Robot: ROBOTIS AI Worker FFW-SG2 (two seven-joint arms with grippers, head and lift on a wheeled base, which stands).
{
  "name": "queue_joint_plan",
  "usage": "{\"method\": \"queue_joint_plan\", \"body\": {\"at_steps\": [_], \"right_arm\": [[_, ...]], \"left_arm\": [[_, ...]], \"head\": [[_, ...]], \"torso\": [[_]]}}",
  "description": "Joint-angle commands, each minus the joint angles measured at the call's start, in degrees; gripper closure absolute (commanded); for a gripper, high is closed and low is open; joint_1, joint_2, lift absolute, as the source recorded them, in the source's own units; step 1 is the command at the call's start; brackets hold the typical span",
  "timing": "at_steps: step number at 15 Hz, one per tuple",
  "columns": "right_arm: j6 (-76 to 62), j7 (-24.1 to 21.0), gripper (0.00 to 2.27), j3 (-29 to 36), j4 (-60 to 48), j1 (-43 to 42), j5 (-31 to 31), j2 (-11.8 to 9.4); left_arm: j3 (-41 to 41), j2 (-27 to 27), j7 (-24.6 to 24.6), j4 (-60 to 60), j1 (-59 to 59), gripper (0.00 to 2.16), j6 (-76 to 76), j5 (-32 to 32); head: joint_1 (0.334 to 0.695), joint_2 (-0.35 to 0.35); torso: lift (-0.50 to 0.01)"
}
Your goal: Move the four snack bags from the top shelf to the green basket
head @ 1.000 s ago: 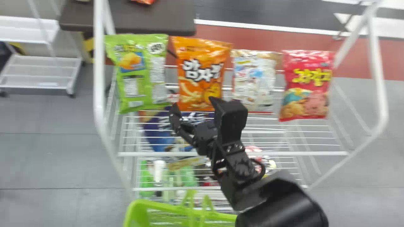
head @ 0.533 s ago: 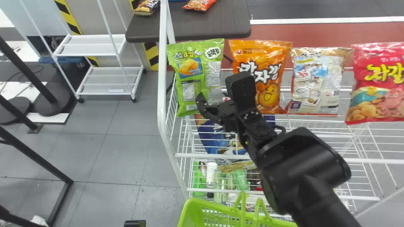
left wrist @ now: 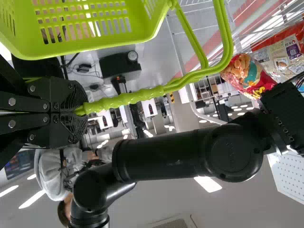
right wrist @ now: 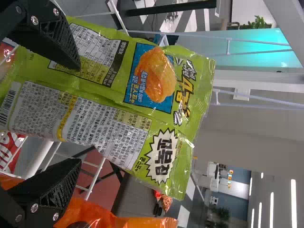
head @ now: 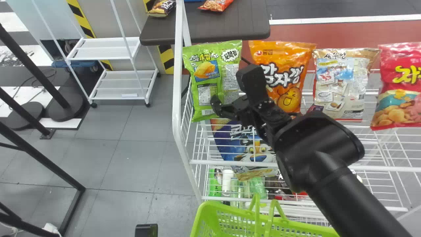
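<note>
Grey floor tiles (head: 131, 164) and a red strip (head: 342, 33) frame a white wire display rack, where four snack bags stand in a row along the top shelf (head: 207, 162). The right gripper (head: 230, 86) is at the green bag (head: 205, 89), its jaws apart, one in front of the pack and the other by the edge facing the orange bag (head: 289, 62); contact cannot be made out. Close to the right of these jaws, the orange bag is partly hidden by the arm; farther right come the beige bag (head: 345, 85) and the red bag (head: 398, 95). A white upright (head: 177, 82) rises just left of the green bag, on the far side of it from the orange one.

Below the right jaws, through the wires, lie a blue bag (head: 253, 148) and, lower, a cluster of bottles (head: 227, 179). The green basket (head: 230, 210) sits lower still, nearer the robot, with the left gripper (left wrist: 81, 109) clamped on its handle (left wrist: 133, 96), jaws together. Beyond the right jaws, a dark bench (head: 210, 29) bears a brown pack (head: 161, 7) and a small orange pack (head: 217, 5). Well to their left stand a white cart (head: 98, 54) and black poles (head: 42, 72).
</note>
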State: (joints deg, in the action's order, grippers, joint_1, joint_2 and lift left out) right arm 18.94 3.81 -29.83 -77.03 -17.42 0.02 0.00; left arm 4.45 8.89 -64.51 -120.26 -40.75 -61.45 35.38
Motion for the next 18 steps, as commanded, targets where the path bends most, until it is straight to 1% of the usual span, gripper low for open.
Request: {"method": "queue_joint_plan", "body": {"at_steps": [1,3,4,5,6,7,8,11,14,17,18], "right_arm": [[-0.34,0.49,0.12,-0.76,1.8,-1.74,-0.11,0.05],[-0.52,1.37,0.13,-0.84,2.33,-2.09,-0.29,0.05],[-0.52,2.34,0.36,-0.76,2.33,-2.18,-0.2,0.05],[-0.52,2.87,0.85,-0.84,2.33,-2.18,-0.02,0.05],[-0.52,2.6,1.69,-1.55,2.24,-2.18,0.33,0.05],[-0.52,2.08,2.14,-2.25,2.15,-2.01,0.85,0.05],[-0.17,1.99,2.23,-2.43,1.36,-1.48,1.91,0.05],[2.82,1.99,2.25,-2.6,-4.97,2.74,2.79,0.05],[10.2,0.76,2.25,-2.34,-18.77,10.39,2.88,0.05],[16.88,-4.52,2.25,-0.67,-36.43,18.74,3.49,0.0],[20.58,-5.31,2.25,1.35,-43.02,21.9,2.35,-2.9]], "left_arm": [[-0.15,-0.01,-0.09,0.73,0.85,1.22,0.14,0.21],[-0.24,0.08,-0.09,0.82,1.2,1.22,0.14,0.39],[-0.24,0.16,-0.18,1.0,1.38,1.22,0.14,0.65],[-0.15,0.25,-0.09,1.0,1.47,1.22,0.14,0.74],[-0.24,0.25,-0.09,1.17,1.73,1.22,0.14,0.74],[-0.24,0.25,-0.09,1.17,1.82,1.22,0.14,0.83],[-0.24,0.25,-0.09,1.17,1.82,1.22,0.14,0.83],[-0.06,0.25,0.18,1.0,1.82,1.22,-0.03,0.83],[0.47,-0.1,0.62,0.73,1.73,1.22,0.14,0.65],[2.05,-0.89,0.7,-1.03,0.68,1.22,-0.03,0.65],[2.14,-1.15,0.79,-1.9,0.41,1.22,-0.03,0.56]], "head": [[0.695,0.133],[0.695,0.135],[0.695,0.136],[0.695,0.138],[0.695,0.143],[0.695,0.147],[0.695,0.149],[0.695,0.164],[0.695,0.183],[0.695,0.201],[0.695,0.198]], "torso": [[0.0],[0.0],[0.0],[0.0],[0.0],[0.0],[0.0],[0.0],[0.0],[0.0],[0.0]]}}
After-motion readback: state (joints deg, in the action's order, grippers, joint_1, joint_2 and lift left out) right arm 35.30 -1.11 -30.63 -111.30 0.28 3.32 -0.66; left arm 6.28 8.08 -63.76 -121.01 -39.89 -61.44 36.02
